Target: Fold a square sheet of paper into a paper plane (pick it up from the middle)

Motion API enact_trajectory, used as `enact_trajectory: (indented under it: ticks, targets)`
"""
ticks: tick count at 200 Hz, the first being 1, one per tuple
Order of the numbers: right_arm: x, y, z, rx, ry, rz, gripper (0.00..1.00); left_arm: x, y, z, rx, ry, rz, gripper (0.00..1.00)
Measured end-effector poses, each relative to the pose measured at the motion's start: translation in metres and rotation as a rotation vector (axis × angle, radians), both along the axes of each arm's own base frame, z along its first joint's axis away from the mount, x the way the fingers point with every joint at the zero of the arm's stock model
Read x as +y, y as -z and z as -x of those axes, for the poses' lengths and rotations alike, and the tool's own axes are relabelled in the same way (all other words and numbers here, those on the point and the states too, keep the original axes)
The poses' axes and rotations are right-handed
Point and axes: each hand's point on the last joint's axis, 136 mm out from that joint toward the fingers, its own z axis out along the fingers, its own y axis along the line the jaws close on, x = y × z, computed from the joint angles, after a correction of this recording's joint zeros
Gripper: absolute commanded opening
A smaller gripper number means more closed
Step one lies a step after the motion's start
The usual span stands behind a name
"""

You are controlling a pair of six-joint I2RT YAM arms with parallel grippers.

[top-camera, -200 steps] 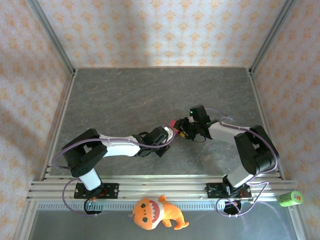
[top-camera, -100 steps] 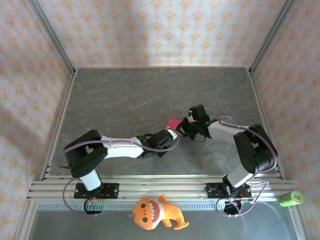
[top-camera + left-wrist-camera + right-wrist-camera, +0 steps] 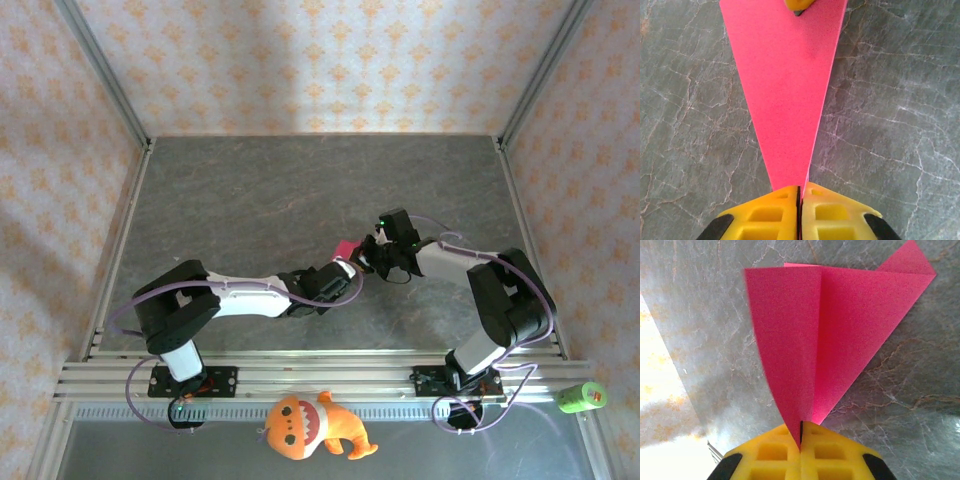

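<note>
The magenta-pink sheet of paper [image 3: 345,247], folded to a pointed shape with a centre crease, hangs just above the grey table between both arms, near the middle. In the left wrist view it narrows to a point [image 3: 785,90] that ends in my left gripper [image 3: 800,189], whose yellow jaws are shut on it. The right gripper's yellow fingertip [image 3: 799,5] pinches the wide far end. In the right wrist view the paper [image 3: 830,330] fans out from my right gripper [image 3: 801,426], also shut on it. From above, the left gripper [image 3: 343,268] and right gripper [image 3: 366,254] nearly touch.
An orange plush toy [image 3: 310,425] lies in front of the base rail [image 3: 320,375]. A green cylinder [image 3: 582,397] rests at the near right. Aluminium posts and patterned walls close in the grey table [image 3: 300,190] at the back and sides.
The right gripper has shut on the paper's wide end. The left gripper, still holding the tip, has barely moved.
</note>
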Motion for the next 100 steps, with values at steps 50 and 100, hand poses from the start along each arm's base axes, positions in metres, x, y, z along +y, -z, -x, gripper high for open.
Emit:
enact_trajectory:
  ticks: [50,100]
  targets:
    - [0.0,0.0,0.0,0.0,0.0,0.0,0.13,-0.001,0.0,0.001,0.001,0.004,0.002,0.0]
    - [-0.031,-0.017,-0.014,-0.105,0.087,0.062,0.34,-0.011,0.004,0.003,0.091,-0.008,0.124,0.0]
